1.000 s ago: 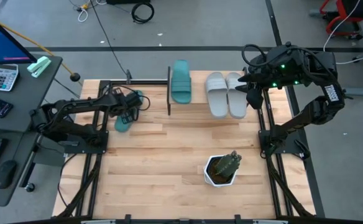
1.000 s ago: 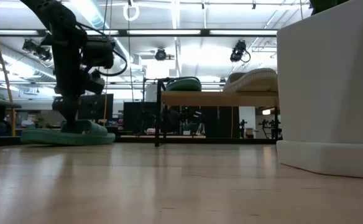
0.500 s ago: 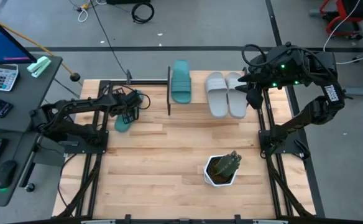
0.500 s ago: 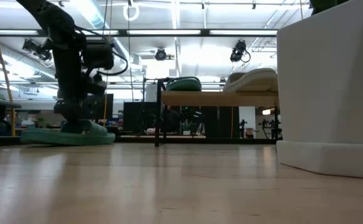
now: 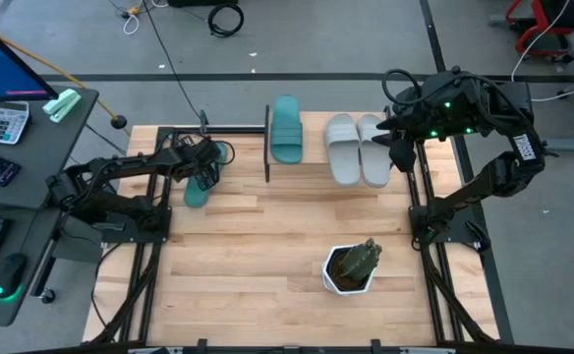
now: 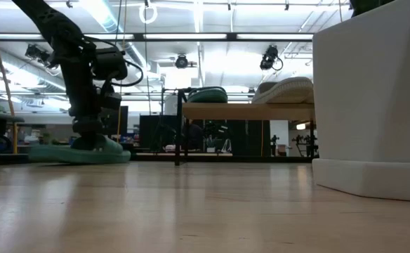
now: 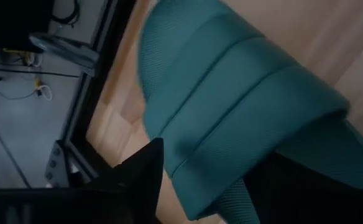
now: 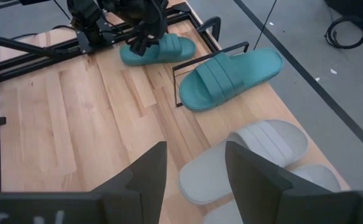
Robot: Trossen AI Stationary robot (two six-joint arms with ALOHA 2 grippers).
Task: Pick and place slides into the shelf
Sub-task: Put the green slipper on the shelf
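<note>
Altogether four slides: three on the shelf (image 5: 267,147), while the left gripper (image 5: 204,174) closes on one teal slide (image 5: 197,190); the right gripper (image 5: 397,157) waits open.

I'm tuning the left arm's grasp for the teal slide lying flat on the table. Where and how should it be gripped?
Grip the wide strap of the teal slide on the table, coming down from above. The slide lies flat, sole down, so the raised strap is the one part the fingers can close across. The left gripper is already at that strap, with a finger on either side.
</note>
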